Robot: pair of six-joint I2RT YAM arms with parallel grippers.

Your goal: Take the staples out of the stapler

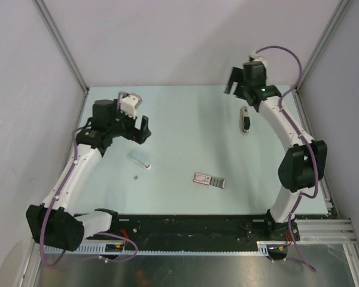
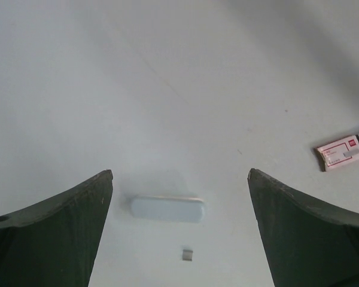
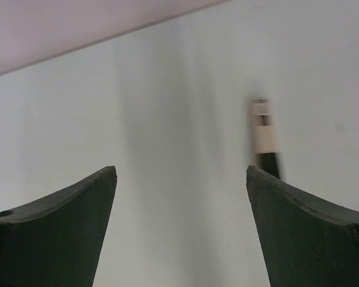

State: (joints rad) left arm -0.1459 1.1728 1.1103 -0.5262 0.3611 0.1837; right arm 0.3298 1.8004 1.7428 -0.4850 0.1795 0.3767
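Over at the far right of the table [image 1: 191, 125], the stapler [image 1: 245, 119] lay flat, black top over pale base. Whether its tray was open could not be told from these views. Right claw [image 3: 180, 172] hung above and beyond it, fingers spread wide, holding nothing. The wrist view caught the stapler blurred, just off the right finger and not between the jaws. That read as a hover spot, not a grasp line-up yet.

Left claw [image 2: 179, 173] was also wide and empty, raised over the left half of the table. It looked down on a pale oblong piece [image 2: 167, 209] and a tiny grey bit [image 2: 187, 254] just beside it, not touching. That bit was probably staples, though too small to be sure; if so, some were already out. Whether more sat inside the stapler could not be told. Pink-and-grey packet [image 1: 210, 180] lay near the middle front, well apart from both claws, likely not part of the job.

Judgement: both claws stood open because nothing was being carried. The stapler sat on the right arm's side, so that claw would likely need to drop and turn to straddle the narrow body. Risk: a slim thing, easy to nudge and skid on the smooth top.
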